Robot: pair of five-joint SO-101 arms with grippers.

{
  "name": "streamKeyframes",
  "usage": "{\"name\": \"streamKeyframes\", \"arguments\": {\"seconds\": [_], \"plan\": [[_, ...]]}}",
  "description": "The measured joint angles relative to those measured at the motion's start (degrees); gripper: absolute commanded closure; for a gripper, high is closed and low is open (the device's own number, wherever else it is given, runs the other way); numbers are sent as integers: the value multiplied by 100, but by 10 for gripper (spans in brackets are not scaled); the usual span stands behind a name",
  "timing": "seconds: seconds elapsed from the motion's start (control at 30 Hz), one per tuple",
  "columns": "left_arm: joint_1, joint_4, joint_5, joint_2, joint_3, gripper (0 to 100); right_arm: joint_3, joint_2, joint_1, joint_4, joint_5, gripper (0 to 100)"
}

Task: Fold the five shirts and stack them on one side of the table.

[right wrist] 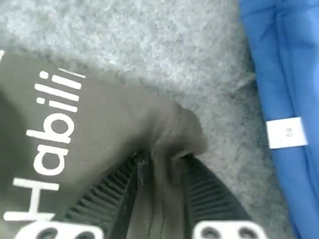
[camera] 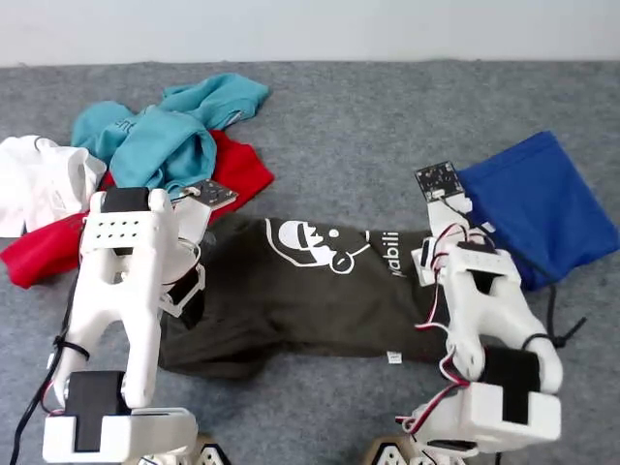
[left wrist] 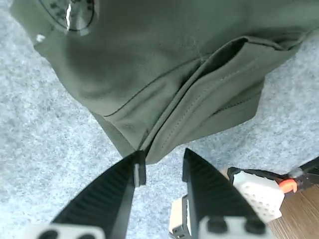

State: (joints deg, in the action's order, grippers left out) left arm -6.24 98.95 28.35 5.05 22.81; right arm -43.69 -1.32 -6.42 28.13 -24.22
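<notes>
We see a grey felt-covered table, a plain pale wall behind it, and a brown wood-grain surface beside it.

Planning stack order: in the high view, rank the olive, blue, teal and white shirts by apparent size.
1. olive shirt
2. blue shirt and teal shirt, too alike to rank
3. white shirt, partly cut off

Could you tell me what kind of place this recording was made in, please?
Most likely a robotics lab or test bench, not a laundry: a left arm and right arm, small and white with bare wiring, stand at a grey felt-covered table with an olive shirt and blue shirt laid out.
</notes>
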Motion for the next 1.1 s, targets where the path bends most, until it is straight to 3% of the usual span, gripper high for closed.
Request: {"name": "streamKeyframes", "arguments": {"seconds": [0.33, 0.7, 1.1], "plan": [[0, 0, 0, 0, 229, 908, 114, 123, -9, 0, 0, 990], [0, 0, 0, 0, 229, 910, 141, 1521, -237, 589, -334, 989], [0, 0, 0, 0, 229, 910, 730, 316, -879, 62, -624, 987]]}}
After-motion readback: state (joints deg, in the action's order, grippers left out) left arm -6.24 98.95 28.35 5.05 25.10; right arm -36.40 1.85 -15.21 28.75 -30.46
